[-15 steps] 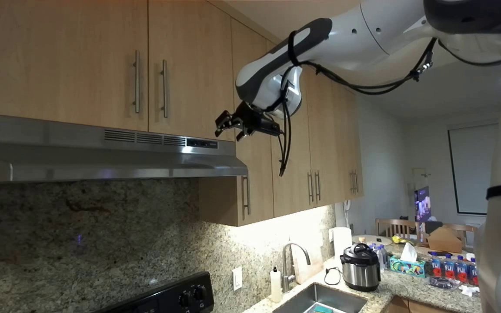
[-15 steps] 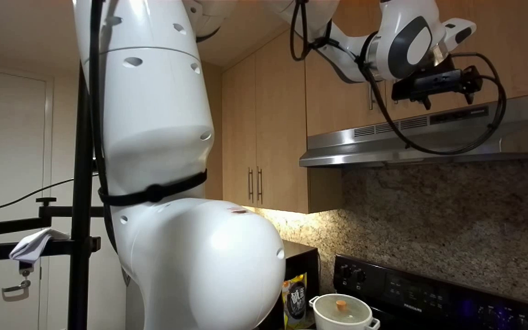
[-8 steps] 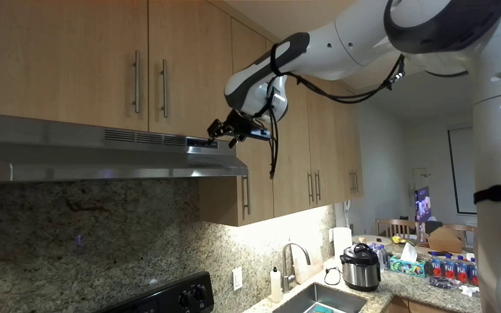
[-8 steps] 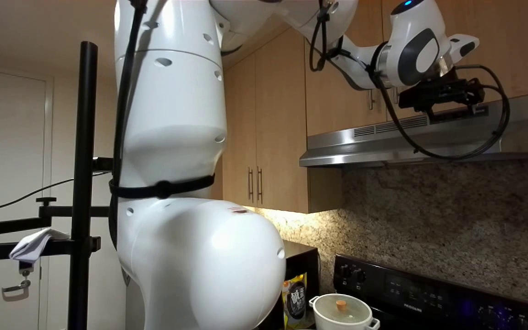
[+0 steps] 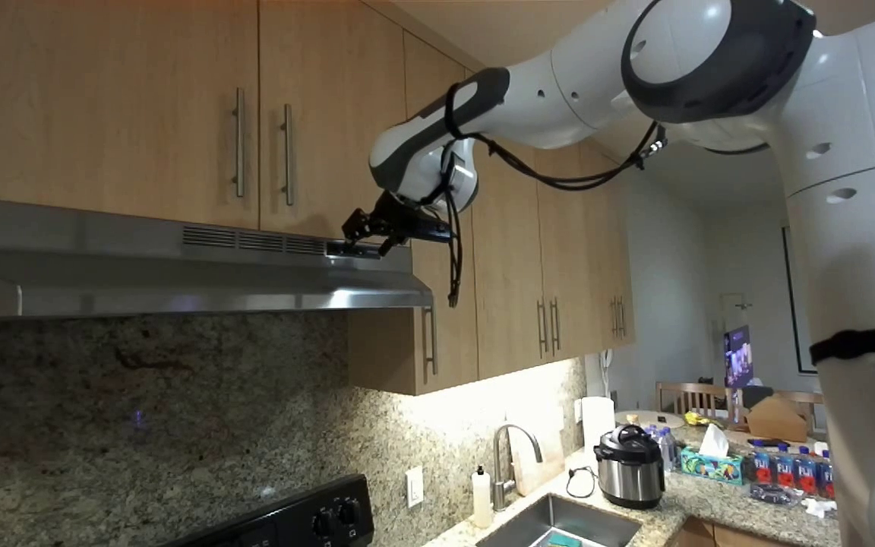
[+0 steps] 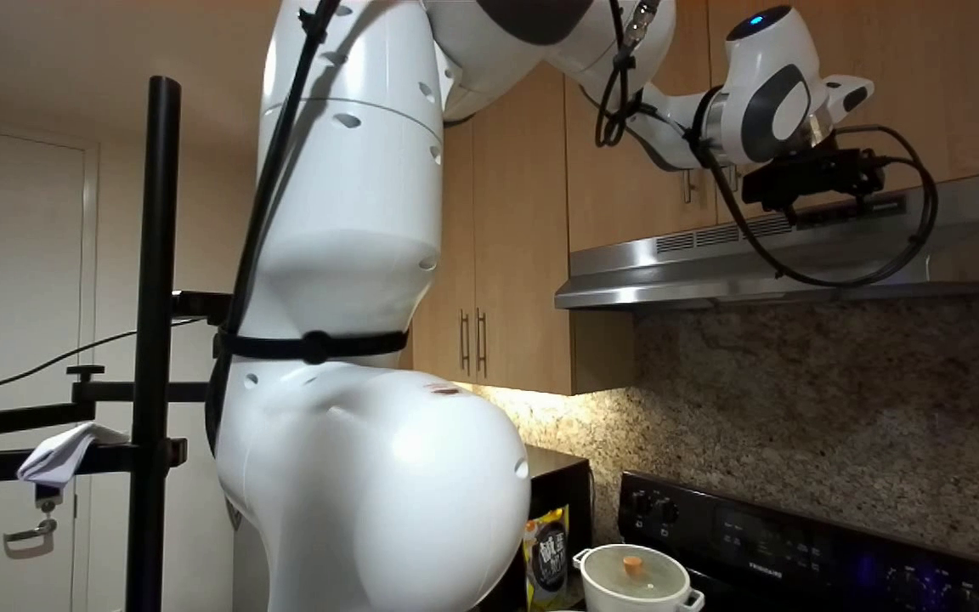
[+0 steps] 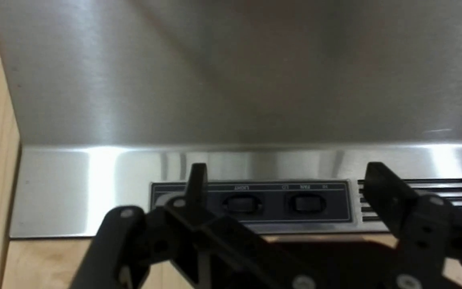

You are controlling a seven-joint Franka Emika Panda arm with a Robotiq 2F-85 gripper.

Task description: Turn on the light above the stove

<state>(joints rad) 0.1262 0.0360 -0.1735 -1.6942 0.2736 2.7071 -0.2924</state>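
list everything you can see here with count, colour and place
upper cabinets: several, light wood, above counter
range hood: 1, silver, below cabinets
light switch: 1, black, on hood
fan switch: 1, black, on hood
stove: 1, black, below hood
lidded pot: 1, white, by stove
snack bag: 1, yellow-black, beside pot
sink: 1, silver, in counter
faucet: 1, grey, at sink
pump bottle: 1, white, beside faucet
pressure cooker: 1, silver-black, on counter
tissue box: 1, mostly teal, on counter
water bottles: at least four, blue-red, on counter
cardboard box: 1, brown, behind bottles
stand: 1, black, before door
cloth: 1, white, on stand
arm: 1, white-grey, before cabinets
claw: 1, black, open before hood
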